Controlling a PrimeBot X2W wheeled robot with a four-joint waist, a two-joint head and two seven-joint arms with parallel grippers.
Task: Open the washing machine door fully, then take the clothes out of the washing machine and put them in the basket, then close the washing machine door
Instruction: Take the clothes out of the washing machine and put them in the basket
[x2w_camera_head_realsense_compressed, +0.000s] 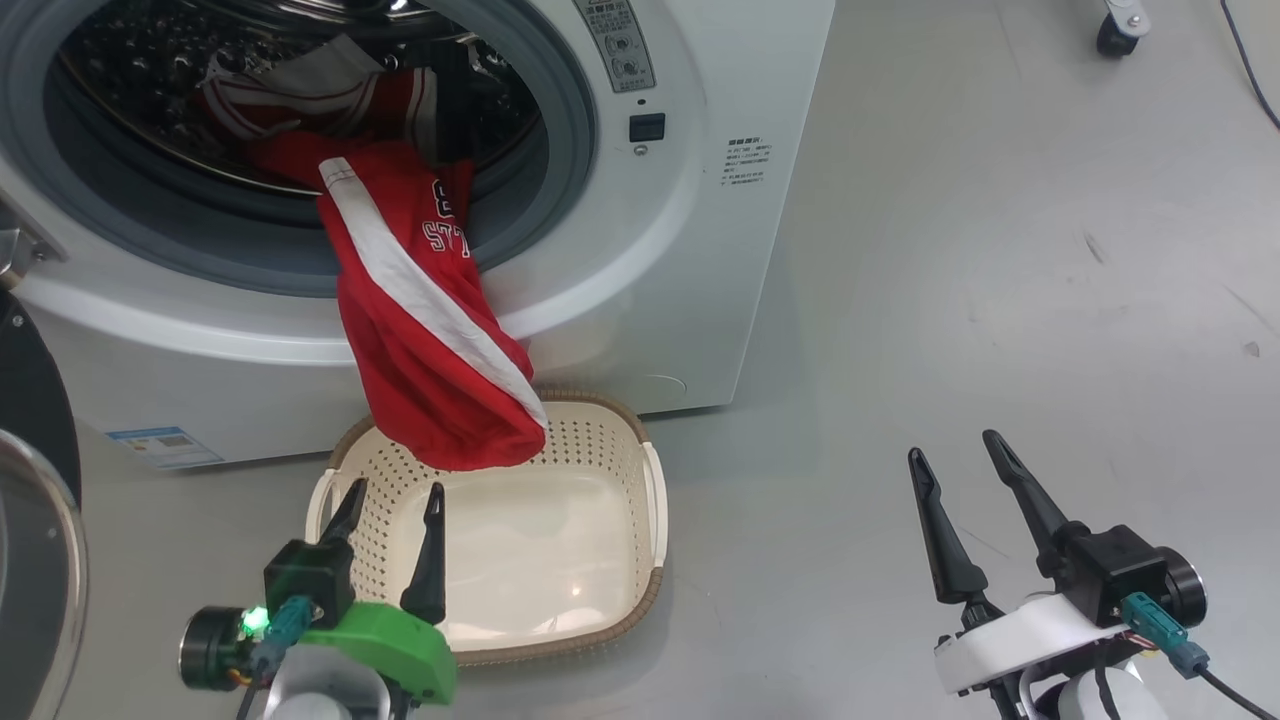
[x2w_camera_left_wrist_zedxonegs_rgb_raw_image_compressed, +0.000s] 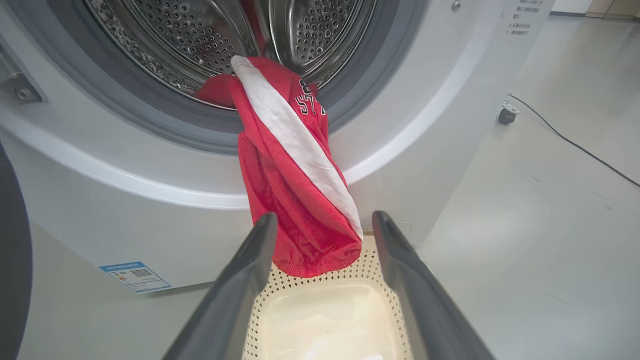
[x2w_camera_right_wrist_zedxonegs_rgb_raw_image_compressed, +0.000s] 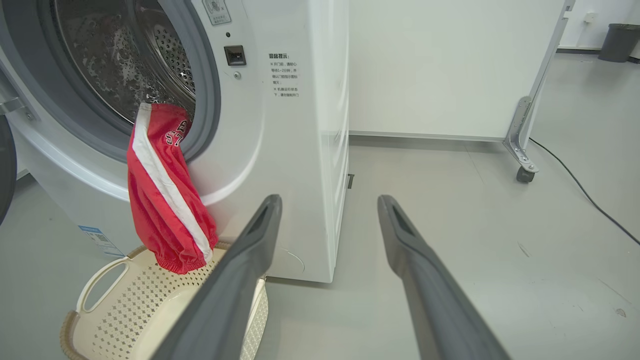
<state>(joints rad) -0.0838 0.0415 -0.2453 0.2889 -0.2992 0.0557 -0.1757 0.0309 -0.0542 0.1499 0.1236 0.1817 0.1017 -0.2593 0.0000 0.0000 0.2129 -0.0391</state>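
Clothes (x2w_camera_head_realsense_compressed: 420, 330) half hidden inside drum (x2w_camera_head_realsense_compressed: 140, 60); washing machine door (x2w_camera_head_realsense_compressed: 30, 400) cut off left.

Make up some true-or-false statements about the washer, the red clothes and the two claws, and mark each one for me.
1. The washing machine door stands open. True.
2. Some of the clothes hang out of the washing machine, down towards the basket. True.
3. The left claw is gripping the clothes. False: it is open and apart from the cloth, poised over the basket's near side.
4. The basket holds a pile of clothes. False: its floor is bare, with just the hanging end at its far rim.
5. The right claw is open and holds nothing. True.
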